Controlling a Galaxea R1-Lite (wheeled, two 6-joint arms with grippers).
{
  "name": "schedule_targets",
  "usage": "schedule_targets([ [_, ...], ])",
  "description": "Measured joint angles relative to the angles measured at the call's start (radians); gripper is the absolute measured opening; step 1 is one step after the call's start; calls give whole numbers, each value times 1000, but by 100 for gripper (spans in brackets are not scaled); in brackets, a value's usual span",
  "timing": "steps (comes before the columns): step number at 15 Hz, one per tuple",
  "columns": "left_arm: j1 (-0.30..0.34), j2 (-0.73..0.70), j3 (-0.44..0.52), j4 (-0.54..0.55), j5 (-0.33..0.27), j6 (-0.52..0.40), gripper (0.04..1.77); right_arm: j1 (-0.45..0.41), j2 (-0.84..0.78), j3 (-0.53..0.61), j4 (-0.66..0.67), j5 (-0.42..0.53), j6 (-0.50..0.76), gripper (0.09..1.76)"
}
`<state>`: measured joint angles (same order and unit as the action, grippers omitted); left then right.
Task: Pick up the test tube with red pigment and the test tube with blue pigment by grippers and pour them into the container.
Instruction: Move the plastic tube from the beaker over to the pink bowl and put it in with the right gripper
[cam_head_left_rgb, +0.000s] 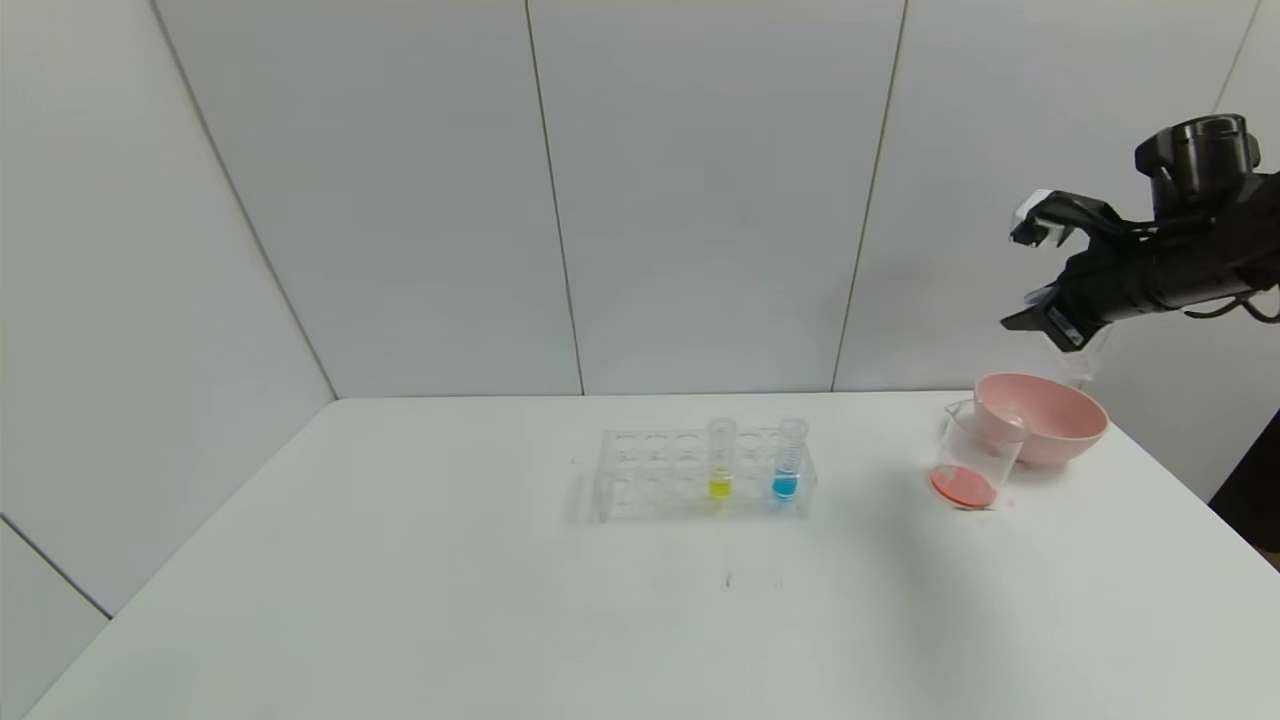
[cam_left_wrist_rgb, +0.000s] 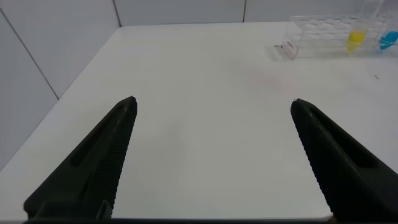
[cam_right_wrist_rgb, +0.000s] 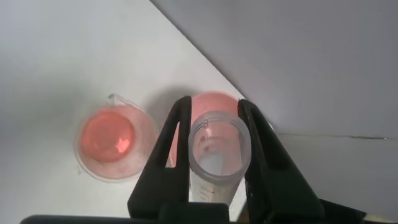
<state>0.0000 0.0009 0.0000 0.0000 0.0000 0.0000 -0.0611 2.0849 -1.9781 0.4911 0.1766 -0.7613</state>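
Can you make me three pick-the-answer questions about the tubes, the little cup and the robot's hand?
1. Where is the right gripper?
A. Above the pink bowl
B. Inside the rack
C. Flat on the table

2. How many tubes stand in the rack?
A. One
B. Two
C. Four

3. What is in the beaker?
A. Blue liquid
B. Nothing
C. Orange-red liquid

Answers:
1 A, it hangs in the air over the bowl.
2 B, only the yellow tube and the blue tube stand there.
3 C, the wrist view shows orange-red liquid pooled at its bottom, while the gripper clamps an emptied tube.
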Motion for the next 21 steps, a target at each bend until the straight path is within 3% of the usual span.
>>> schedule_targets([
  [5, 0, 0, 0, 0, 0, 0, 176, -13, -56, 65, -76, 91, 340, 56],
  [9, 0, 0, 0, 0, 0, 0, 176, -10, -96, 250, -471, 96, 592, 56],
  [14, 0, 0, 0, 0, 0, 0, 176, -24, -163, 529, -691, 94, 689, 56],
  [16, 0, 0, 0, 0, 0, 0, 176, -30, -209, 631, -781, 95, 784, 56],
  [19, 0, 0, 0, 0, 0, 0, 176, -46, -258, 728, -936, 96, 840, 56],
  [21, 0, 0, 0, 0, 0, 0, 176, -54, -278, 761, -958, 97, 840, 56],
])
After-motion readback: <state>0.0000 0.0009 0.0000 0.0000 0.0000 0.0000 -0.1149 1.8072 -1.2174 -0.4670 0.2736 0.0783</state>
